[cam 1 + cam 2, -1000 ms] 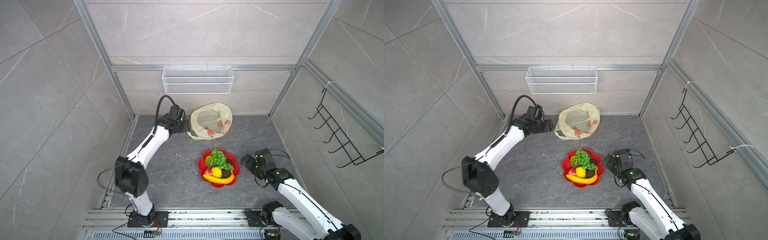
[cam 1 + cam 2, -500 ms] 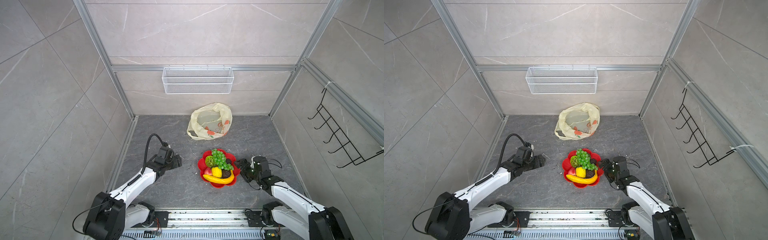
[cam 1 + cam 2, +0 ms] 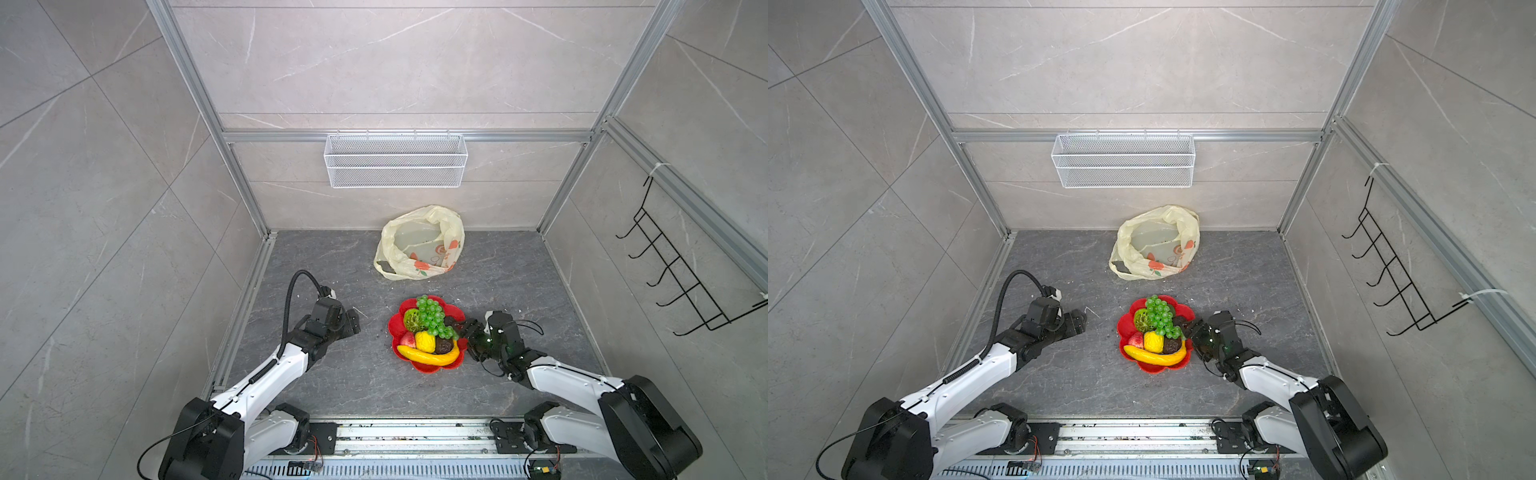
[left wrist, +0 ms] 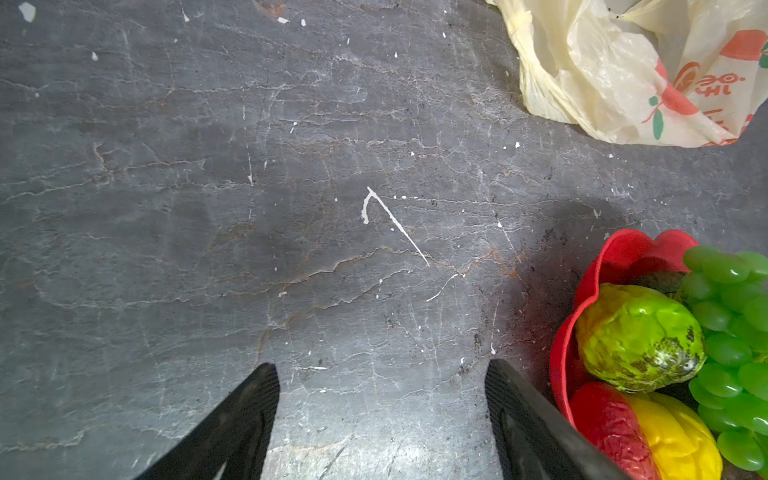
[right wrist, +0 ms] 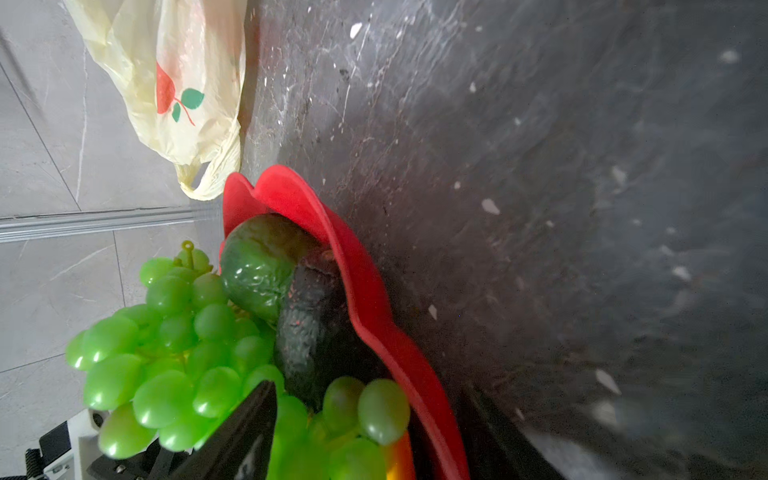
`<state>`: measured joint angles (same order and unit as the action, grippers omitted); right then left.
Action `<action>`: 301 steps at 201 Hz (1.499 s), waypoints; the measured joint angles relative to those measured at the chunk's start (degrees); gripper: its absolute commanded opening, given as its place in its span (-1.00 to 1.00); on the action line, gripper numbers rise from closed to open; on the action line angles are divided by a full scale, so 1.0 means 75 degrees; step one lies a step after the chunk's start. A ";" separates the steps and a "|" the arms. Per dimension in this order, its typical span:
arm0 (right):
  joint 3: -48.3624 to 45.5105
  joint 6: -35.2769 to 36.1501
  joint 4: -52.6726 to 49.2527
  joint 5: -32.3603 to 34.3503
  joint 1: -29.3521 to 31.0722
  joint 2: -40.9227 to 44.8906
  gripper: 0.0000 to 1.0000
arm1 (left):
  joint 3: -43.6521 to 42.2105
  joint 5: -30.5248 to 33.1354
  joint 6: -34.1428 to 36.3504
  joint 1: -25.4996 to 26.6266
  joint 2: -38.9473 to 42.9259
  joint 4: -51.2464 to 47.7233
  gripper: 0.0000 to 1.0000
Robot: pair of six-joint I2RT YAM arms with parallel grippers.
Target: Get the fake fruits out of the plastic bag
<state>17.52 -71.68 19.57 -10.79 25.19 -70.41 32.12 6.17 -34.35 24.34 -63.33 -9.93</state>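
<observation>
The fake fruits lie heaped on a red flower-shaped plate (image 3: 432, 368): green grapes (image 3: 432, 316), a banana (image 3: 428, 355), a yellow knobbly fruit (image 3: 424, 340), a green bumpy ball (image 4: 636, 340), a strawberry (image 4: 602, 424) and a dark fruit (image 5: 307, 332). The plastic bag (image 3: 419, 245) sits crumpled and open-mouthed by the back wall, with no fruit visible inside. My left gripper (image 3: 351, 324) is open over bare floor, left of the plate. My right gripper (image 5: 370, 388) is open and straddles the plate's right rim; one finger is over the grapes, the other outside the rim.
A white wire basket (image 3: 395, 160) hangs on the back wall above the bag. A black hook rack (image 3: 681, 270) is on the right wall. Aluminium frame posts bound the dark stone floor (image 3: 332, 257), and the arms' base rail (image 3: 395, 432) runs along the front.
My left arm has pulled back from the bag's mouth to the floor left of the plate. My right gripper has moved in onto the plate's right rim, and its jaws have narrowed.
</observation>
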 measured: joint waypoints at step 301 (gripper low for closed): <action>0.2005 -0.0315 0.1075 0.0746 0.1113 -0.2457 0.62 | -0.0673 0.0766 0.0385 -0.0163 0.1629 -0.0306 0.74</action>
<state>32.56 -74.04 27.64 -5.19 33.54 -88.84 27.07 11.92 -31.46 23.11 -51.11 -12.23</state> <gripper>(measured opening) 0.799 0.868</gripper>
